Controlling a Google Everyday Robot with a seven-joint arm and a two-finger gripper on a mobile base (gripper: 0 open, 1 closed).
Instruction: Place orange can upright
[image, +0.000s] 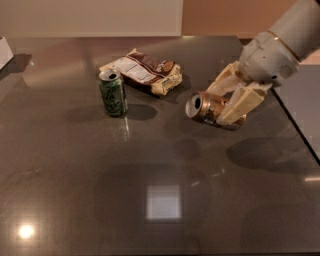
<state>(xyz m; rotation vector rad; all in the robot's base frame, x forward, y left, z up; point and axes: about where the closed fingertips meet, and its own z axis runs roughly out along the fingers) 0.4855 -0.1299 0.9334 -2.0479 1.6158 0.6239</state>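
Two cans share the dark table, but only one is in play. The orange can hangs on its side at right-centre, clamped across its body by the robot's gripper, silver top facing left, top end a touch higher than the base. Pale fingers sit on either side of the can w/ no gap showing, closed to the can's width and holding nothing else. A shadow falls on the tabletop below and to the right, so the can looks clear of the surface. The arm reaches in from upper right.

The green can stands upright at left, well apart. A crumpled snack bag lies just behind it, toward centre.

Handling, by judgement: a thin-walled metal drink can, stiff enough for a firm pinch but prob. quick to dent if squeezed hard. The mouth looks open, so it is likely light; contents can't be told. The shiny wall is slippery and may twist between the pads as the wrist turns. Mid-body, across the round wall, is the best hold, approx. where it is gripped now. It needs roughly a quarter turn to bring the base down, then a flat set-down. Let go at a tilt and the narrow base could let it topple and roll.
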